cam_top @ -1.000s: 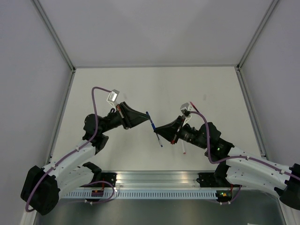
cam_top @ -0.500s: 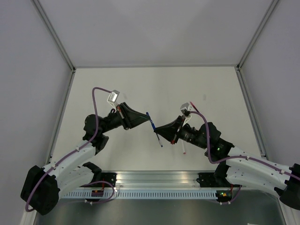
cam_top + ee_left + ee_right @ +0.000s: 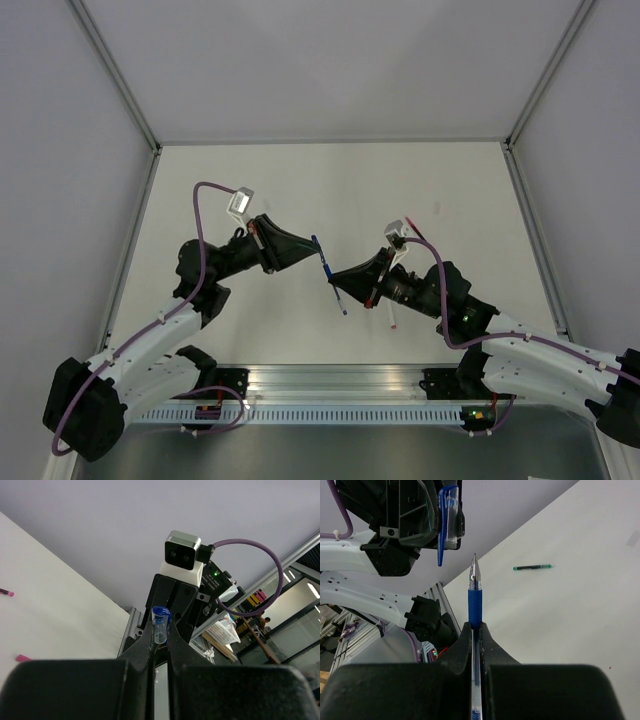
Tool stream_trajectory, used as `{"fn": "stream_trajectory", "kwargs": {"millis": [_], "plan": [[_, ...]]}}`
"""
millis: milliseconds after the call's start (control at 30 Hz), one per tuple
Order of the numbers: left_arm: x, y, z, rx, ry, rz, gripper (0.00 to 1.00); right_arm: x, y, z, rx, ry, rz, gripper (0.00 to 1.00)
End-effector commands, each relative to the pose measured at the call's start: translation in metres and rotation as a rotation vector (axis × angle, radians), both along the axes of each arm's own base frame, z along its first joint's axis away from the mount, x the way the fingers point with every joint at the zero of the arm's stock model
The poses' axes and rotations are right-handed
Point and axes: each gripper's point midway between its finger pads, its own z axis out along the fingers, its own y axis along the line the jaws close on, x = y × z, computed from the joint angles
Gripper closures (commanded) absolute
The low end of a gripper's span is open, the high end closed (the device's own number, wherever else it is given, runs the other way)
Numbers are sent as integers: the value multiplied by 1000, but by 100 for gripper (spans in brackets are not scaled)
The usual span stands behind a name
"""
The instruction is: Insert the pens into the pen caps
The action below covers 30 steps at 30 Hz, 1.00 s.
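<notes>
**Blue pen and blue cap close together, not joined**

My left fingers are clamped on the blue cap, which sticks out from between their tips. My right fingers are clamped on the blue pen, with its metal point reaching out past them. In the right wrist view the cap sits just up and to the left of the pen's point, near it but apart. From above, both are held in the air over the white surface, between the two arms. A green pen lies on the surface farther off. A white pen lies beside the right arm.
</notes>
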Motion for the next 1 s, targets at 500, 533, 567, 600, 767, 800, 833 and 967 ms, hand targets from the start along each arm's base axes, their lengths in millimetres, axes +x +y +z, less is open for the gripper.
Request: {"fn": "stream_trajectory", "kwargs": {"millis": [500, 533, 567, 600, 767, 800, 833, 967], "plan": [[1, 0, 5, 11, -62, 20, 98, -4, 0, 18, 60, -22, 16, 100], [1, -1, 4, 13, -63, 18, 98, -5, 1, 17, 60, -19, 20, 100], [1, 0, 4, 14, -64, 20, 98, -5, 0, 18, 61, -22, 20, 100], [1, 0, 4, 15, -64, 21, 98, -5, 1, 19, 64, -24, 21, 100], [4, -1, 2, 19, -63, 28, 98, -6, 0, 21, 71, -22, 25, 100], [4, -1, 2, 20, -65, 29, 98, -7, 0, 21, 70, -24, 28, 100], [4, -1, 2, 21, -66, 31, 98, -7, -1, 21, 73, -22, 27, 100], [6, -2, 0, 25, -60, 31, 98, -8, -2, 24, 80, -25, 28, 100]]}}
